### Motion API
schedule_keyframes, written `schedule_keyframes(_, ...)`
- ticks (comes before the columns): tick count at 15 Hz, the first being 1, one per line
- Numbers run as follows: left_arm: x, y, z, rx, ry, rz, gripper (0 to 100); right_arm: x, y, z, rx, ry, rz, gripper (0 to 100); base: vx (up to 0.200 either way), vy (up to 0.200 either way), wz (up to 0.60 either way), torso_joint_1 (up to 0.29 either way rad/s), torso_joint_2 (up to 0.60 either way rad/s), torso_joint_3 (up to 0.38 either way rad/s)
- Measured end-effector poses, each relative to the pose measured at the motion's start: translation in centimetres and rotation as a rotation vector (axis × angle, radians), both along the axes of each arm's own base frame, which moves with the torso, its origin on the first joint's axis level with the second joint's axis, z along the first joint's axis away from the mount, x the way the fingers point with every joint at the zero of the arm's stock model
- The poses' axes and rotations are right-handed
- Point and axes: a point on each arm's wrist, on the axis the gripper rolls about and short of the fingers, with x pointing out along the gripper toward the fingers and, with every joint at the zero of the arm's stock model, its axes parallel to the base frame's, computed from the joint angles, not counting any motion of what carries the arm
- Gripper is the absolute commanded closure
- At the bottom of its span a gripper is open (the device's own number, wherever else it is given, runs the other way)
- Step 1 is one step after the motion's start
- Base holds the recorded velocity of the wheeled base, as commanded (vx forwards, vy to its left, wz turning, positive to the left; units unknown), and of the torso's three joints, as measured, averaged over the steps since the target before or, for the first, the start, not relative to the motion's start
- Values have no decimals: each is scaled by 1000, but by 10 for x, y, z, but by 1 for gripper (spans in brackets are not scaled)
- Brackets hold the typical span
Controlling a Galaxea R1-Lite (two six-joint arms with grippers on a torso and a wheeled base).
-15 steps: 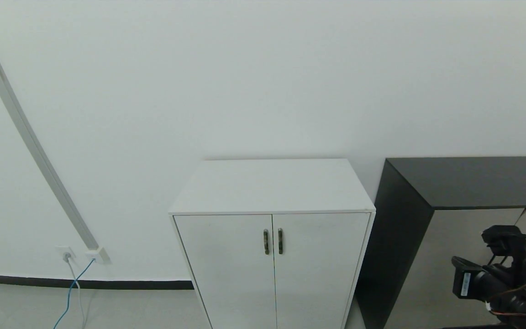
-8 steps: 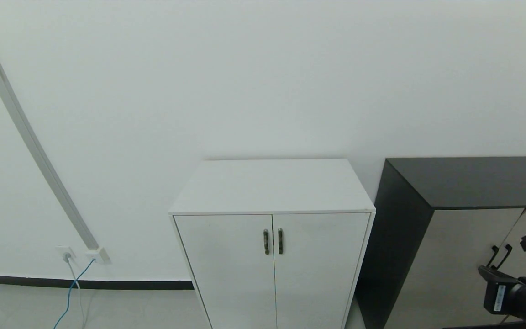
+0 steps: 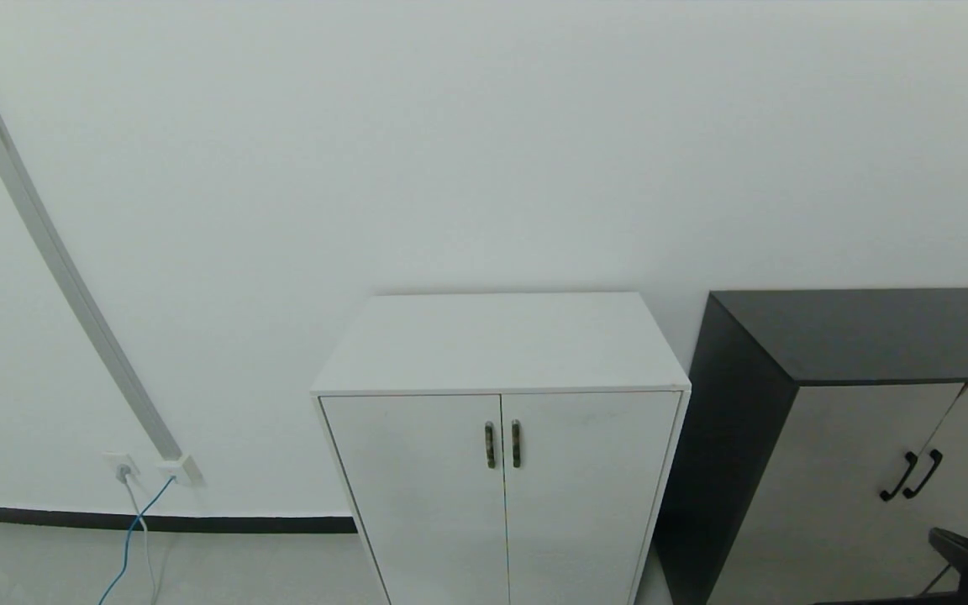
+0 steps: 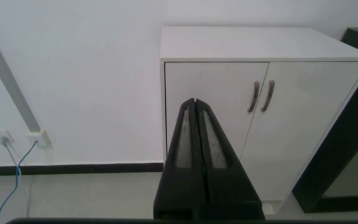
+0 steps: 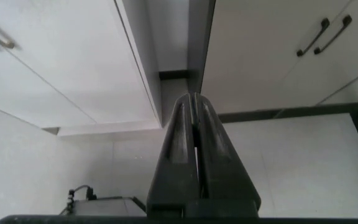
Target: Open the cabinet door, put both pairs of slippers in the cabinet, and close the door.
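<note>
- White cabinet [image 3: 585, 470] stands on the floor against the wall. We note that both doors are shut flush.
- Black cabinet [image 3: 736, 470] stands just beside it on the robot's right, and its doors are shut too.
- Left claw [image 4: 195, 101]: the fingers are pressed fully together with nothing between them. It hangs in front of the white cabinet's left door, well apart from it and touching nothing.
- Right claw [image 5: 196, 95]: it is likewise closed tight and empty. We see it low over the floor, facing the gap between the two cabinets.
- Two dark handles [image 3: 516, 443] sit side by side at the white cabinet's door seam.
- Wall socket [image 3: 120, 465] is to the left, with a blue cable [image 3: 133, 533] trailing to the floor.
</note>
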Motion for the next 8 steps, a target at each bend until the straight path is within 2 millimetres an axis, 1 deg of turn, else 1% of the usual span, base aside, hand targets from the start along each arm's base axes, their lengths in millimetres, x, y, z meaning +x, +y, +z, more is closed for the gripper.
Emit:
schedule_keyframes(5,0,0,0,0,0,0,100,-39,-7,-1,8,0,28,100,0,0,0,0,0,0)
schedule_keyframes(8,0,0,0,0,0,0,100,-63,-11,-7,11,11,76,100,0,0,0,0,0,0)
